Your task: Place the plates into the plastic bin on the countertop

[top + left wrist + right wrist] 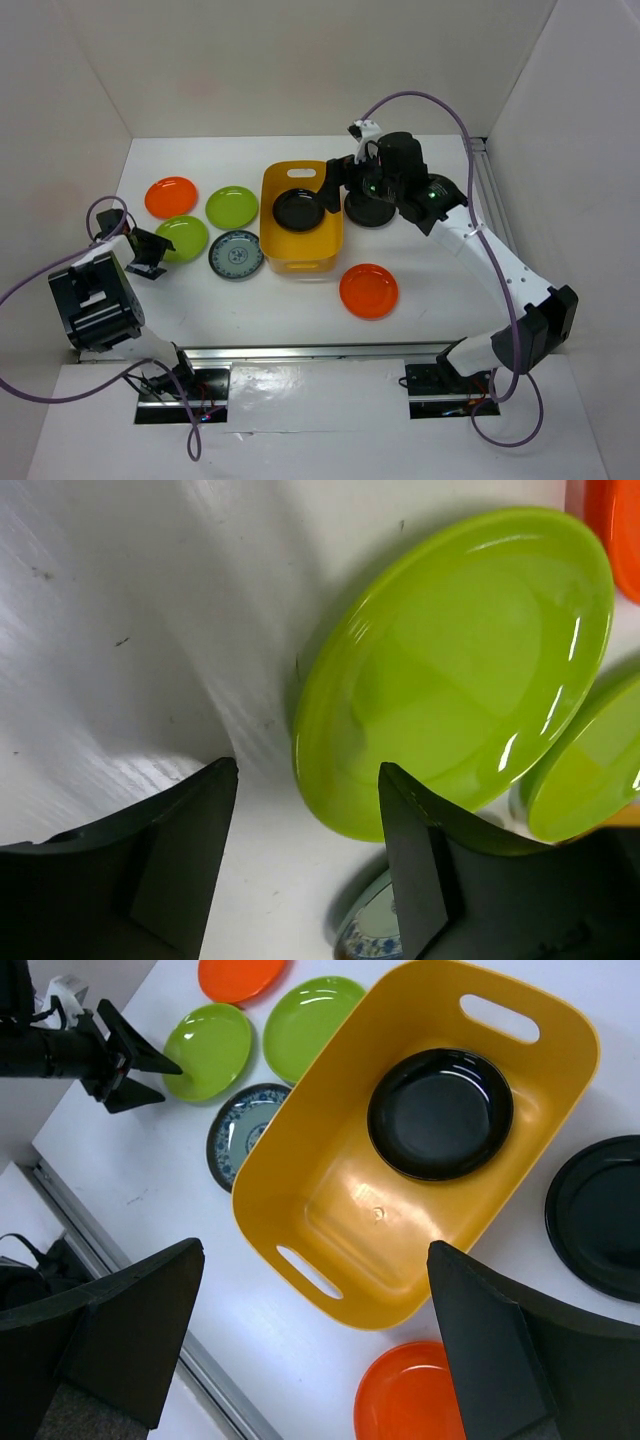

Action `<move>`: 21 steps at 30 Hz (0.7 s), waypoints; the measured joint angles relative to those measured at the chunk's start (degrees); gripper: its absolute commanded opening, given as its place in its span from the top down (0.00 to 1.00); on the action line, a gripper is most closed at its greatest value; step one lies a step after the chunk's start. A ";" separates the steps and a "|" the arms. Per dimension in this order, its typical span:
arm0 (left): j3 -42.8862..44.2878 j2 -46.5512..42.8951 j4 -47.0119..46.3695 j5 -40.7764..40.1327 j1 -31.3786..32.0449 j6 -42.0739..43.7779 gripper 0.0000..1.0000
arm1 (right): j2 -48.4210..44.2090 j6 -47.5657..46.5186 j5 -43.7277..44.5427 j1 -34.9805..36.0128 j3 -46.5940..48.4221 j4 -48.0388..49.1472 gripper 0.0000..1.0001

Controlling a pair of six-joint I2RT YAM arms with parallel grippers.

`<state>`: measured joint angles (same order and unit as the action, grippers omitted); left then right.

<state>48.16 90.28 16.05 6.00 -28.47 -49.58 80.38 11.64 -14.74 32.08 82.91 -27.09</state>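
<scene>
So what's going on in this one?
Two arms are loading plates into the bin. One black plate lies in it, and the right gripper hangs open and empty above. The left gripper, jaws apart, is at the rim of a green plate, with no grip visible. Also on the table: a second green plate, a far orange plate, a near orange plate, a patterned plate and a second black plate right of the bin.

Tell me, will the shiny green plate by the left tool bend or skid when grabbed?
Probably stiff: the green plate keeps a crisp rim. Its glossy surface suggests it could slip from the left tool. Being shallow on the smooth countertop, it may skid if nudged.
</scene>
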 measured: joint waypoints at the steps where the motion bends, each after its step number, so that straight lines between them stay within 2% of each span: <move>1: 0.26 0.68 -0.68 0.22 0.00 -0.13 0.32 | 0.00 0.00 -0.07 0.00 0.00 -0.02 0.00; 2: 0.39 0.90 -0.92 0.31 0.00 -0.26 0.32 | -0.07 0.00 -0.13 -0.02 0.00 0.04 0.00; 6: 0.44 2.23 -2.78 0.33 -0.02 -0.57 0.62 | -0.39 -0.26 0.42 -0.09 0.00 -0.02 0.00; 7: 0.31 2.47 -3.08 0.39 -0.04 -0.63 0.74 | -0.39 -0.37 0.63 -0.09 0.02 -0.02 0.00; 9: 0.00 3.08 -3.93 0.81 -0.22 -0.63 0.84 | -0.39 -0.44 0.92 -0.09 0.17 -0.24 0.00; 10: 0.02 3.30 -4.39 1.27 -0.26 -0.92 1.00 | -0.39 -0.46 1.09 -0.09 0.37 -0.48 0.00; 17: 1.88 4.74 -3.91 3.15 -0.31 -1.95 1.00 | -0.39 -1.27 4.90 -0.09 1.66 -1.16 0.00; 21: 1.66 0.11 -0.11 2.97 -0.22 -2.64 1.00 | -0.39 -1.70 6.84 -0.09 2.29 -1.53 0.00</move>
<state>49.82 90.39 15.94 8.97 -28.69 -52.23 79.99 9.93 -7.90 31.99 85.21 -28.62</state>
